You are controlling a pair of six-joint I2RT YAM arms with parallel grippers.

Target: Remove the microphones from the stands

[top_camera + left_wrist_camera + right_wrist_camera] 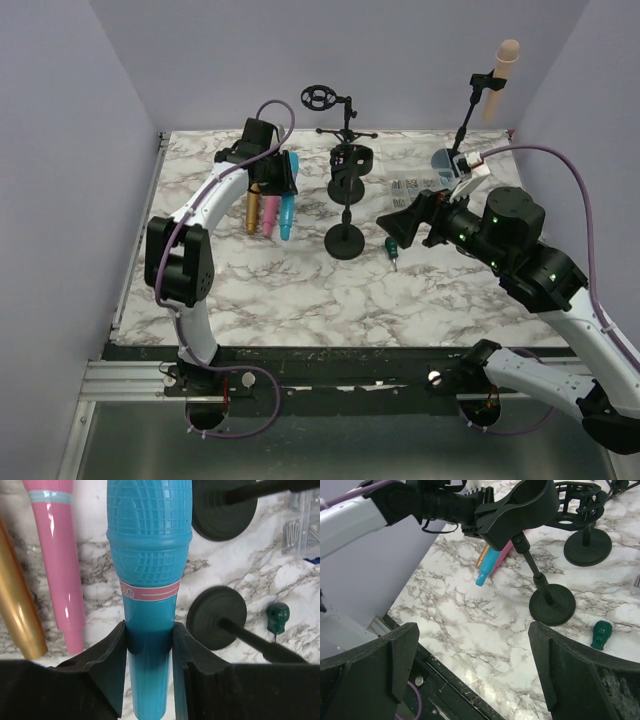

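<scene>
**Left of frame:** A gold microphone (252, 213) and a pink microphone (269, 215) are seen lying side by side on the marble counter (300, 290), heads toward the back wall.

**Left gripper (272, 172):** The jaws are clamped on the blue microphone (149, 555), just right of the pink one. The grip sits on the smooth handle, just below the pink band under the ribbed head. Whether the handle tip touches the counter cannot be told.

**Handling, judged:**
- The body looks like moulded plastic, so it is taken to be light and stiff.
- The handle is glossy and tapered, so slipping toward the thin end is to be expected.
- A hold close under the band, where the body is widest, is considered safest. The ribbed head would offer more friction if needed.

**Centre:** A short stand (347, 205) is noted on its round base, and its clip (520, 507) is seen empty in the right wrist view. The blue microphone is therefore judged clear of this stand. A small green object (391, 247) lies just right of the base.

**Right gripper (398, 222):** The jaws are spread wide with nothing between them, and are aimed at the short stand.

**Upper right:** A beige microphone (507, 62) is seated in a tall stand (465, 115).
</scene>
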